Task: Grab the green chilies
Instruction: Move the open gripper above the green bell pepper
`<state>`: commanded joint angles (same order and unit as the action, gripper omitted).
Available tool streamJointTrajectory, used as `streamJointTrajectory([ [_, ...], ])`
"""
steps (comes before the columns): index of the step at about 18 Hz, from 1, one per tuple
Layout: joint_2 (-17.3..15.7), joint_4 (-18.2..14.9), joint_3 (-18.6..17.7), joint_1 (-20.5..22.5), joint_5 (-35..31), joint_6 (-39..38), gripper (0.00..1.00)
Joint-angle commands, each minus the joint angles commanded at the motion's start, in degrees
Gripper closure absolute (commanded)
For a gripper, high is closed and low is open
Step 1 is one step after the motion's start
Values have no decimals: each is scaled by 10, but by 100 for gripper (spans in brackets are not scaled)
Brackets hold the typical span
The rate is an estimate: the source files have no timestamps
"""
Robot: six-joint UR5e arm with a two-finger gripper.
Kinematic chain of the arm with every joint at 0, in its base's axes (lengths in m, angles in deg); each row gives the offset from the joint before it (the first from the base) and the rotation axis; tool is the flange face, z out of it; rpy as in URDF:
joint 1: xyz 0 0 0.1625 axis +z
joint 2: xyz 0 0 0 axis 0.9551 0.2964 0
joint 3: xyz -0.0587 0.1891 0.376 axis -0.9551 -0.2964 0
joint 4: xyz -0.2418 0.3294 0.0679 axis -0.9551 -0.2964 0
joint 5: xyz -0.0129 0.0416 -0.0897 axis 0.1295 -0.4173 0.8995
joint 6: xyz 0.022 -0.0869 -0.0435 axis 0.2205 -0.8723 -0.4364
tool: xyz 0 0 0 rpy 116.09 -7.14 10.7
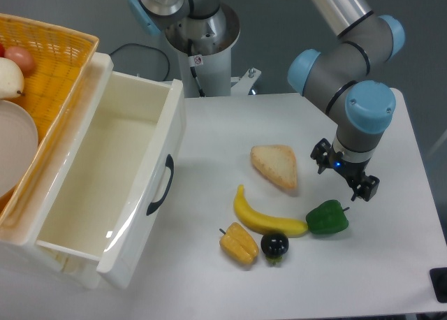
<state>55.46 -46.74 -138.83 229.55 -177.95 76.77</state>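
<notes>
We see a white counter (230, 278) from above, with a grey robot arm (349, 61) with light blue joint caps reaching in from the upper right of the frame. Its black end effector (346, 179) hangs right of centre, its two fingers spread apart and holding nothing.

Just below the end effector, in the lower right part of the frame, lies the green chilies (327, 218), a glossy dark-green toy pepper with a short stem pointing toward the upper right. The end effector sits just above and to the right of it in the picture; no fingertip touches the stem.

The pepper's left side touches the right tip of a yellow banana (265, 219), which curves across the lower middle. Below the banana sit a yellow-orange pepper (239, 244) and, just to its right, a small black round fruit (274, 245). Above the banana, near the centre, lies a tan wedge of bread (276, 166).

On the left side of the frame stands a white drawer (105, 187), pulled open, with a dark handle on its front. In the upper left corner we see a yellow woven basket (59, 54) holding some pale items, cut off by the frame edge.
</notes>
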Motion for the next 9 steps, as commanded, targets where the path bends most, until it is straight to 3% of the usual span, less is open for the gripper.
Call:
streamJointTrajectory([
  [7,13,11,-1,1,5,-4,0],
  [9,19,36,-3,5,5,-5,0],
])
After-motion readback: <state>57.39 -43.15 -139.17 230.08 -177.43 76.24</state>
